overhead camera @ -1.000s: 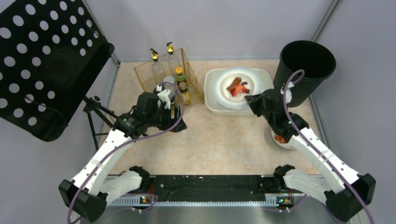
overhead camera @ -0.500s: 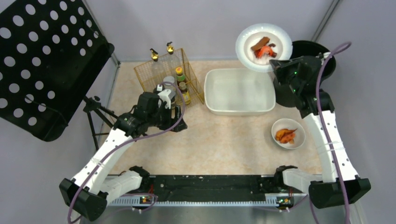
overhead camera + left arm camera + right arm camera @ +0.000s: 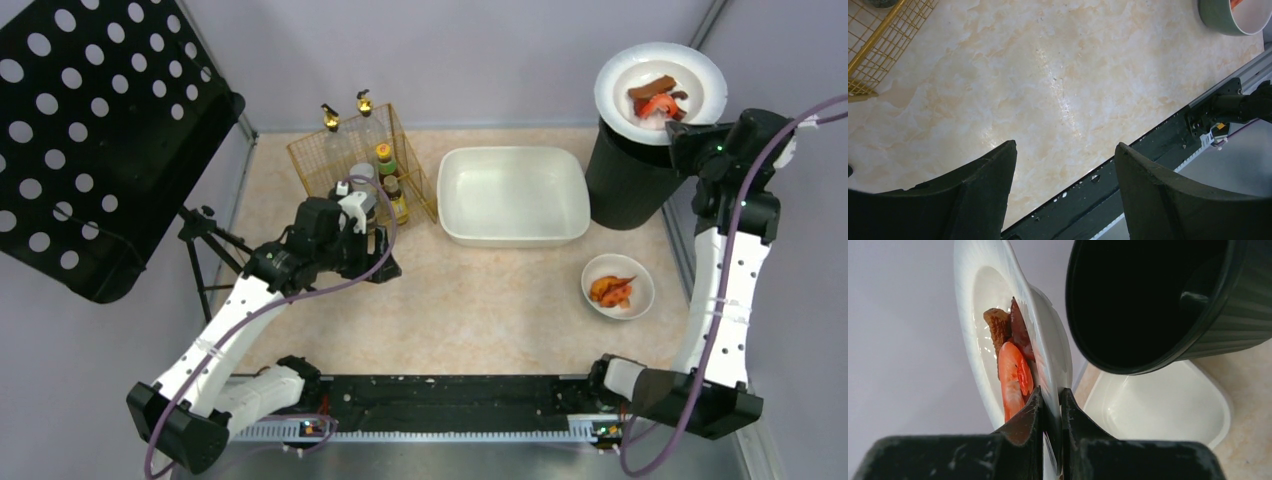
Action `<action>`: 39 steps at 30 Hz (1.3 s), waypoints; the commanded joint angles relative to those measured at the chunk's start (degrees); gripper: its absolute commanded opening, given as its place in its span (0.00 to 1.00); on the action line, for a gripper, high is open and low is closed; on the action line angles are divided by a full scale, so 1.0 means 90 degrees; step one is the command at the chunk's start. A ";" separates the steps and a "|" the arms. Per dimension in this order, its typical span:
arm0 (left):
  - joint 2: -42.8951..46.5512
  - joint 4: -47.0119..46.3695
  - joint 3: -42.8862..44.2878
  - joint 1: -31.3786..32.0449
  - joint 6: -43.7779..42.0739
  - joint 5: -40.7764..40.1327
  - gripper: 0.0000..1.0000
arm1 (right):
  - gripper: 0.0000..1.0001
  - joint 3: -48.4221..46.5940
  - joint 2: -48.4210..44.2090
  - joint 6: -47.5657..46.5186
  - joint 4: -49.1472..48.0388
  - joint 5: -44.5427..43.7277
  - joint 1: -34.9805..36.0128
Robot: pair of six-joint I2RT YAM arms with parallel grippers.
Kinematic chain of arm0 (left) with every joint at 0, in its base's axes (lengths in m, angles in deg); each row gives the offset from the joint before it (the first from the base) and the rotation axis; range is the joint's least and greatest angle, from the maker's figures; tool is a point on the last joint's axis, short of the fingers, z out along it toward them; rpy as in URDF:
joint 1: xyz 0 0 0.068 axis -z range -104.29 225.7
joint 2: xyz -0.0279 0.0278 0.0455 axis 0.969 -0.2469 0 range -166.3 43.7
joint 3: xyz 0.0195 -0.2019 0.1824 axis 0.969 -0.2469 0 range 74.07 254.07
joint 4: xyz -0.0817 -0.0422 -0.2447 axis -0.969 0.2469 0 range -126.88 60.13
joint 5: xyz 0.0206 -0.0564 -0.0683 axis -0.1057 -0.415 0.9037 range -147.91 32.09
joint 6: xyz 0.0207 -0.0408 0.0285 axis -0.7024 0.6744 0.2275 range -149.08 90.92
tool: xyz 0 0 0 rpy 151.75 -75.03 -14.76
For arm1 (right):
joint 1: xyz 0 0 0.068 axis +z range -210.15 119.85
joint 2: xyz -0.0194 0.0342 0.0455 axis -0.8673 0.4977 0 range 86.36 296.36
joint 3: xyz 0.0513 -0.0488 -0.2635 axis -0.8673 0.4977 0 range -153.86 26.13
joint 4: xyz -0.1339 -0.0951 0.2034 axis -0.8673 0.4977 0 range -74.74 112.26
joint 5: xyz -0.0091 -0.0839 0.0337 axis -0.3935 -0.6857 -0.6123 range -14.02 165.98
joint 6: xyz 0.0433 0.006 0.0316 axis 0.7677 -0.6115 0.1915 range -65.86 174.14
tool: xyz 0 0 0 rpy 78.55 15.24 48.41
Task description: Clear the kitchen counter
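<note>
The kitchen counter (image 3: 480, 300) is pale marble. My right gripper (image 3: 690, 130) is shut on the rim of a white plate (image 3: 620, 90) holding shrimp and brown food scraps (image 3: 655, 100), raised over the black bin (image 3: 625, 180) at the back right. In the right wrist view the plate (image 3: 973, 305) stands on edge in my gripper (image 3: 1052, 397), beside the bin's mouth (image 3: 1148, 295). My left gripper (image 3: 375, 262) hangs open and empty over the counter (image 3: 1023, 75) by the wire basket (image 3: 310, 160).
A white tub (image 3: 515, 230) sits at the back centre, empty. A small bowl (image 3: 640, 300) with orange food sits at the right, also in the left wrist view (image 3: 1218, 17). The gold wire basket holds bottles (image 3: 385, 170). A black perforated panel (image 3: 90, 130) on a tripod stands left.
My right gripper lifted the plate of scraps out of the white tub and carried it up and right, over the black bin. The left arm has not moved.
</note>
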 commanded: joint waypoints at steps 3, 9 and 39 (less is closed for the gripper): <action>0.0191 -0.0307 -0.0097 0.0079 -0.0047 0.0038 0.77 | 0.00 -0.0565 0.0038 -0.0220 -0.0876 0.0694 -0.0741; 0.0288 -0.0298 -0.0075 0.0163 -0.0048 0.0042 0.77 | 0.00 -0.0809 0.0268 -0.0667 -0.0619 0.0435 -0.0880; 0.0748 -0.0203 -0.0139 0.0771 -0.0139 -0.0505 0.78 | 0.00 -0.2051 0.1385 -0.2417 -0.0043 -0.1368 -0.0892</action>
